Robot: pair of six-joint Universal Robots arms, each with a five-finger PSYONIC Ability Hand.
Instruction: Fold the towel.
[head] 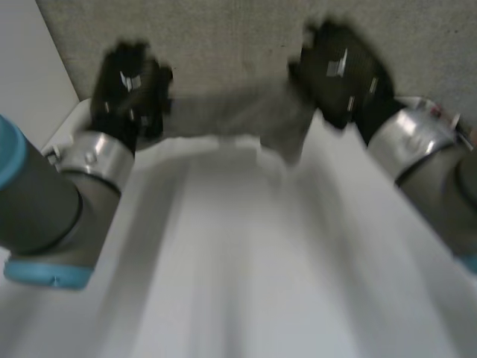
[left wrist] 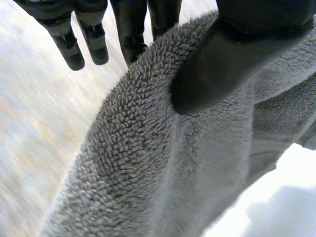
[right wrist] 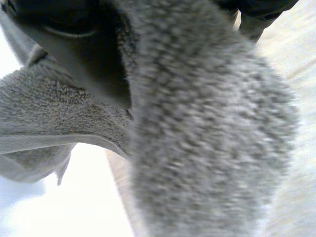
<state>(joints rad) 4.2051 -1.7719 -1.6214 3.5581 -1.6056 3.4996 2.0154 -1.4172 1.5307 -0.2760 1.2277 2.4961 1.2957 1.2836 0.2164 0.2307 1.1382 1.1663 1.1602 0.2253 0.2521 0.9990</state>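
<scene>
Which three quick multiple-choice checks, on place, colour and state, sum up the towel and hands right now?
1. Where is the towel?
A. Stretched between the left hand and the right hand
B. Folded in a neat stack
C. Draped over one arm

2. What colour is the towel?
A. White
B. Blue
C. Grey

3. What is the left hand doing?
A. Hanging open, apart from the towel
B. Pinching the towel
C. Curled on nothing

Answers:
1 A: the head view shows it spanning from one hand to the other at the far side of the white table.
2 C: both wrist views show grey pile.
3 B: its thumb presses the towel against fingers behind it.
</scene>
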